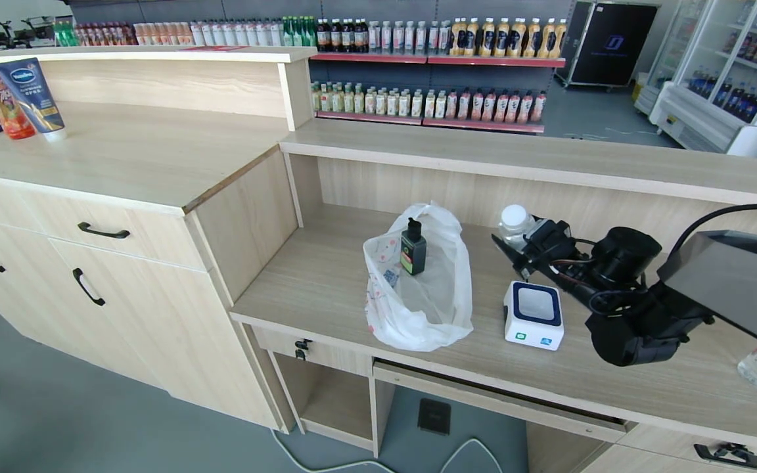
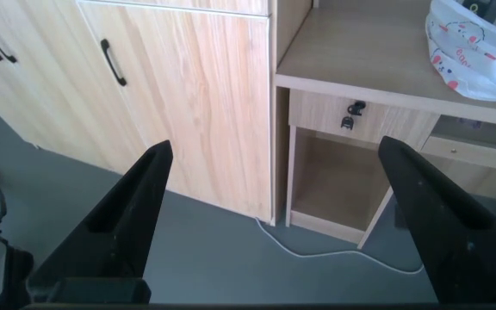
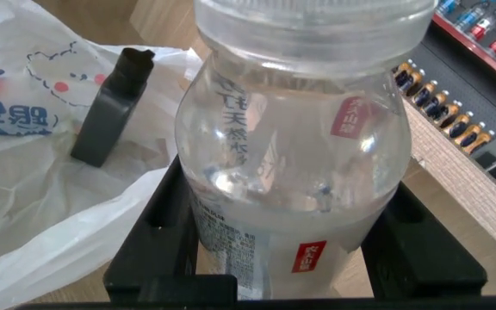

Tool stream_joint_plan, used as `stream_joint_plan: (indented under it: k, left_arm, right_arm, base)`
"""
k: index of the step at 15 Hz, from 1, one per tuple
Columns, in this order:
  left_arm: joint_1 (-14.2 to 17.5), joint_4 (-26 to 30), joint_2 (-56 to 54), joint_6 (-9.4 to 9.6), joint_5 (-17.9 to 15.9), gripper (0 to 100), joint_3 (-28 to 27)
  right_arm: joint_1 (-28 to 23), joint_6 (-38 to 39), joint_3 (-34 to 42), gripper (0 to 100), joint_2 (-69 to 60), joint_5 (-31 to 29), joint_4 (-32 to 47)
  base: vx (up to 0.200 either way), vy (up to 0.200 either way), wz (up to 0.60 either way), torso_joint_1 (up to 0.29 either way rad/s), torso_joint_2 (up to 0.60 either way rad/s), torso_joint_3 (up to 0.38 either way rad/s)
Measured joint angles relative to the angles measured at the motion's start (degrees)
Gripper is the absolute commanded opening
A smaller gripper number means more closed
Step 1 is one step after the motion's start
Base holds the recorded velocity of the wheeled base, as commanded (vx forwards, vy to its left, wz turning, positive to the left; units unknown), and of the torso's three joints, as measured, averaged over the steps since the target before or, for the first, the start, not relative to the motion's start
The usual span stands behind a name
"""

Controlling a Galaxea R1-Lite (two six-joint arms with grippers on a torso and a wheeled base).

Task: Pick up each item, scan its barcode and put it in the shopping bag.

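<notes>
The right jaws are pinching a clear white-capped bottle (image 3: 291,146), holding it over the table (image 1: 326,276) just behind the white barcode scanner (image 1: 533,314). Beside the scanner, the shopping bag (image 1: 431,295) is lying open with a small dark bottle (image 1: 412,249) standing inside. The left jaws are hanging spread wide over the grey floor (image 2: 231,254) by the wooden cabinet (image 2: 188,86).

Bright, even light everywhere, shadows pretty soft, head view bows at the edges, small glints on the clear bottle (image 3: 291,172).
</notes>
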Motion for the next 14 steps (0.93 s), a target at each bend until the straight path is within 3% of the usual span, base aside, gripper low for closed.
stream_joint_plan:
  k: [4,7,11,12,14]
  left_arm:
    - [0.0,0.0,0.0,0.00,0.0,100,0.0]
    - [0.0,0.0,0.0,0.00,0.0,100,0.0]
    - [0.0,0.0,0.0,0.00,0.0,100,0.0]
    - [0.0,0.0,0.0,-0.02,0.0,100,0.0]
    - [0.0,0.0,0.0,0.00,0.0,100,0.0]
  right_arm:
    - [0.0,5.8,3.3,0,-6.7,-0.3,1.9]
    - [-1.1,12.1,6.7,0,-17.7,-3.1,14.3]
    - [-9.0,19.6,9.9,0,-34.8,-20.4,44.1]
    - [-12.1,20.8,10.8,0,-38.1,-25.0,47.5]
    - [-15.6,23.6,11.8,0,-42.2,-27.6,49.4]
  base:
    - [0.000,0.000,0.00,0.000,0.00,0.000]
    - [0.000,0.000,0.00,0.000,0.00,0.000]
    - [0.000,0.000,0.00,0.000,0.00,0.000]
    - [0.000,0.000,0.00,0.000,0.00,0.000]
    - [0.000,0.000,0.00,0.000,0.00,0.000]
